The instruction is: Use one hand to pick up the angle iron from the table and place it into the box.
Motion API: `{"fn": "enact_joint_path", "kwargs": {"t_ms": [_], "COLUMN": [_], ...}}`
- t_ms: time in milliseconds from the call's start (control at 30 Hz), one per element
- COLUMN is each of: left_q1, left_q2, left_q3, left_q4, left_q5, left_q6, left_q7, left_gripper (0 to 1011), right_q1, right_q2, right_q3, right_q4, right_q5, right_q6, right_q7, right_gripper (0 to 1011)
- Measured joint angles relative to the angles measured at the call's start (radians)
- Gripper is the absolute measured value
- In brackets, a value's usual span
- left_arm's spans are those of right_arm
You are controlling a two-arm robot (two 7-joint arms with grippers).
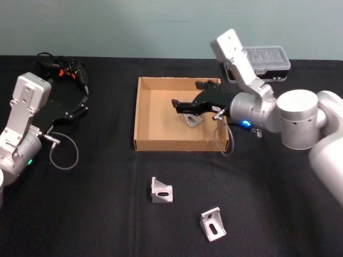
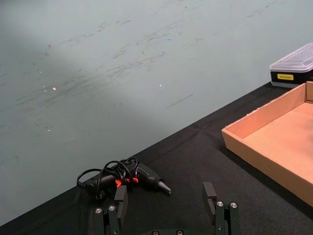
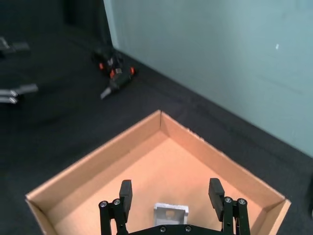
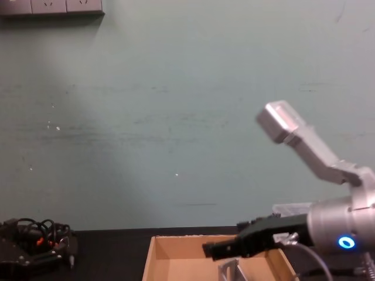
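One angle iron [image 1: 192, 119] lies in the box [image 1: 177, 144] just under the spread right claw [image 1: 179, 105]

Over the box [image 1: 182, 144], itself matt tan cardboard, my right gripper [image 1: 181, 105] is matt black, plastic I think. Inside the box, the angle iron [image 1: 193, 120] is dull silvery metal. Around the box, the table [image 1: 107, 214] is matt black.

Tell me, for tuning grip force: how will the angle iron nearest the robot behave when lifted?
The angle iron looks like solid grey metal, so probably stiff and heavyish. Its smooth faces may slip. Its flat flanges suggest it won't roll.
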Motion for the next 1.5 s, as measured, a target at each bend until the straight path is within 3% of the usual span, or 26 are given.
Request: {"fn": "enact_joint_path", "kwargs": {"t_ms": [200,300,400,600,733,833,867,1033,1267,1500], "left_q1": [0.000,0.000,0.000,0.000,0.000,0.000,0.000,0.000,0.000,0.000], "left_q2": [0.000,0.000,0.000,0.000,0.000,0.000,0.000,0.000,0.000,0.000], "left_q3": [0.000,0.000,0.000,0.000,0.000,0.000,0.000,0.000,0.000,0.000], "left_q4": [0.000,0.000,0.000,0.000,0.000,0.000,0.000,0.000,0.000,0.000], "left_q5": [0.000,0.000,0.000,0.000,0.000,0.000,0.000,0.000,0.000,0.000], "left_q6": [0.000,0.000,0.000,0.000,0.000,0.000,0.000,0.000,0.000,0.000], "left_q7": [0.000,0.000,0.000,0.000,0.000,0.000,0.000,0.000,0.000,0.000], "left_gripper": [1000,1000,1000,1000,1000,1000,1000,1000,1000,1000], "right_q1": [-0.061,-0.103,-0.125,-0.180,-0.199,-0.209,-0.209,-0.205,-0.187,-0.159], "right_q2": [0.046,0.093,0.122,0.219,0.290,0.352,0.352,0.411,0.436,0.458], "right_q3": [0.050,0.076,0.087,0.107,0.088,0.054,0.054,-0.006,-0.061,-0.121], "right_q4": [-0.101,-0.177,-0.215,-0.304,-0.332,-0.343,-0.343,-0.339,-0.325,-0.319], "right_q5": [0.050,0.103,0.130,0.200,0.219,0.227,0.227,0.225,0.200,0.143], "right_q6": [-0.052,-0.074,-0.085,-0.113,-0.146,-0.185,-0.185,-0.224,-0.246,-0.275], "right_q7": [0.055,0.114,0.140,0.242,0.348,0.459,0.459,0.593,0.657,0.695], "right_gripper": [1000,1000,1000,1000,1000,1000,1000,1000,1000,1000]}}
